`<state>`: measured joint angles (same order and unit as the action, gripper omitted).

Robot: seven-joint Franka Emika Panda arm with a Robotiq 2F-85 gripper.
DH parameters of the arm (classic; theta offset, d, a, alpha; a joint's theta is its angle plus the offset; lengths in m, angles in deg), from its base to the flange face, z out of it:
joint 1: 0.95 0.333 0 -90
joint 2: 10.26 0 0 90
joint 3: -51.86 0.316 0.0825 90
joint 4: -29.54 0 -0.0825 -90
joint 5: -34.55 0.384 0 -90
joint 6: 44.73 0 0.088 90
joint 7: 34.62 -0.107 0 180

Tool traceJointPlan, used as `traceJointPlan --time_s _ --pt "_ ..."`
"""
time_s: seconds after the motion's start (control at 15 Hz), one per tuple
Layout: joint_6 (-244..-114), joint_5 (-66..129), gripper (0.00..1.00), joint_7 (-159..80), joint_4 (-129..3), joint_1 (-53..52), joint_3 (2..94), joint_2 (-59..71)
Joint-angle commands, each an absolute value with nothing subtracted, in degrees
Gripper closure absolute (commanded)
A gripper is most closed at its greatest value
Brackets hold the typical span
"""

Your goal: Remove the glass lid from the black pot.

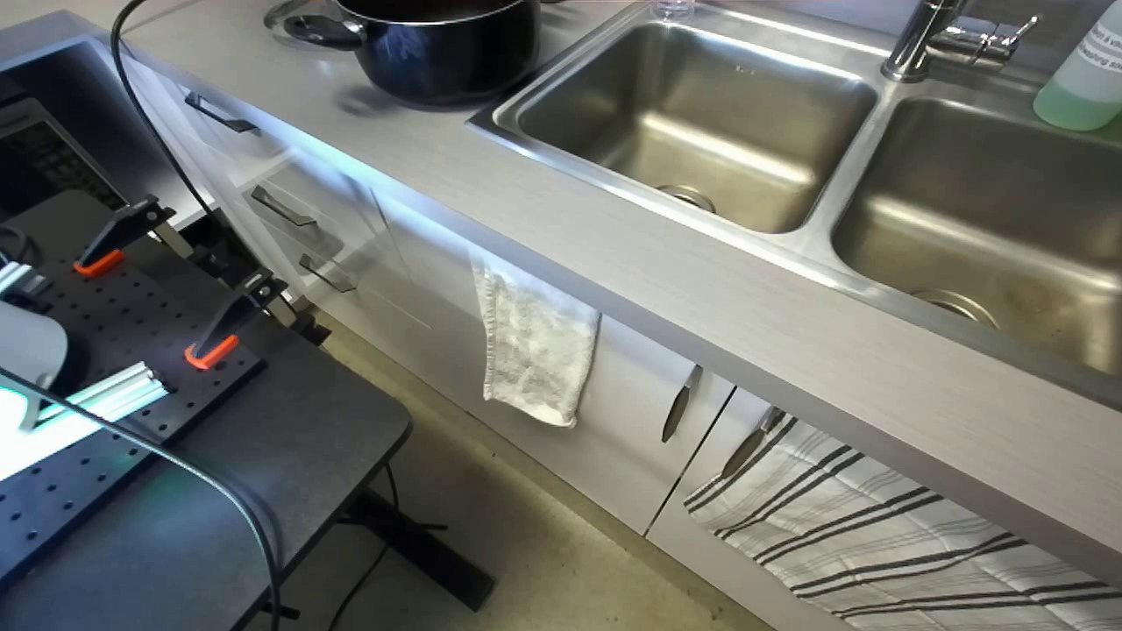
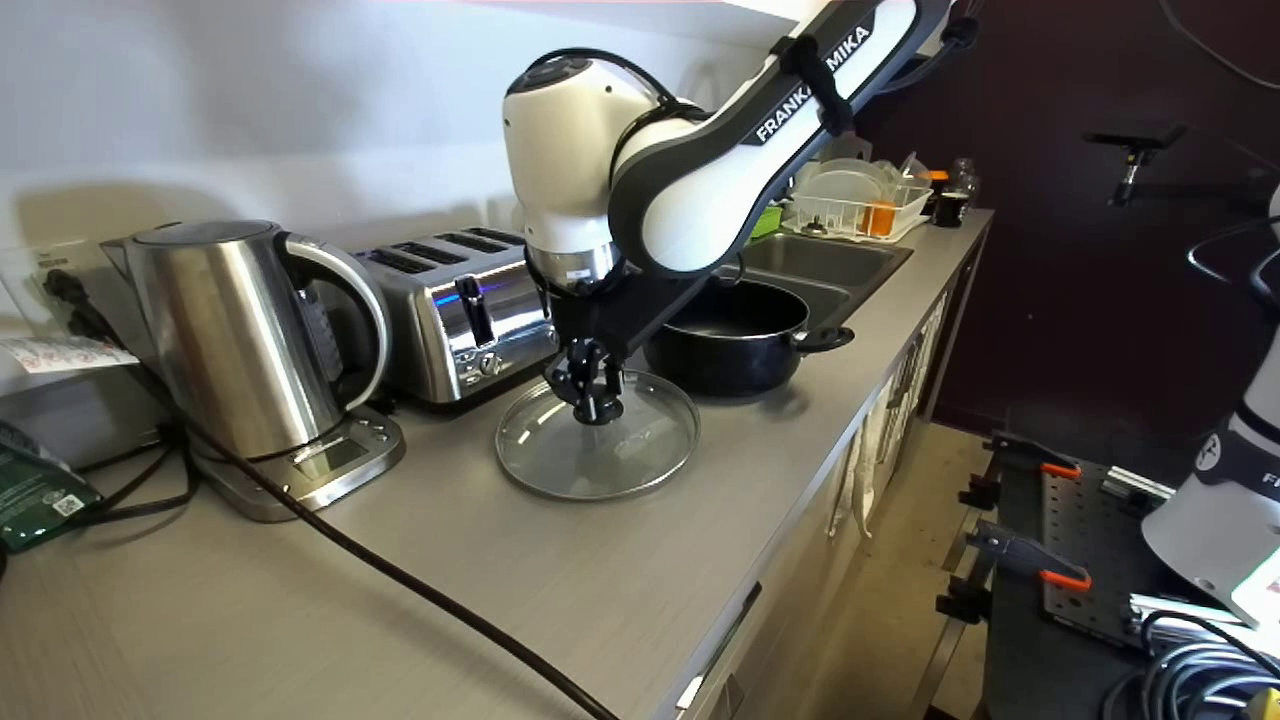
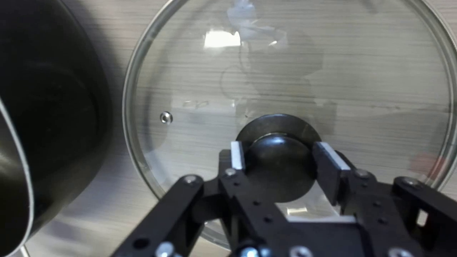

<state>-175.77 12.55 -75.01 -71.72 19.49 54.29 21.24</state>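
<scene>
The black pot (image 2: pixel 722 362) stands uncovered on the counter; it also shows in an exterior view (image 1: pixel 447 57) and at the left of the wrist view (image 3: pixel 68 89). The round glass lid (image 2: pixel 645 455) with a black knob lies flat beside the pot, at about counter level. It fills much of the wrist view (image 3: pixel 200 89), and a bit of it shows behind the pot's handle (image 1: pixel 294 10). My gripper (image 2: pixel 597 400) points down over the lid's middle. In the wrist view my fingers (image 3: pixel 276 157) are opening on both sides of the knob. Whether the lid fully rests on the counter is hard to tell.
A steel toaster (image 2: pixel 470 310) and a steel kettle (image 2: pixel 235 340) stand near the wall beside the lid. A black cable (image 2: pixel 400 575) crosses the counter. The steel sink (image 1: pixel 692 123) lies beyond the pot, with a dish rack (image 2: pixel 850 215) farther along.
</scene>
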Motion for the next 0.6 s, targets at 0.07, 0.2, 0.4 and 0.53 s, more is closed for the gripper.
traceJointPlan --time_s 0.07,0.2,0.4,0.53 --pt "-173.19 13.47 0.11 -75.8 -68.92 20.8 53.14 22.15" --pt "-172.92 13.48 0.0 -75.74 -68.7 20.72 53.18 22.04" --pt "-173.32 13.62 0.0 -75.47 -70.0 20.59 53.48 20.73" --pt "-174.23 13.74 0.0 -74.91 -73.46 20.47 54.02 18.2"
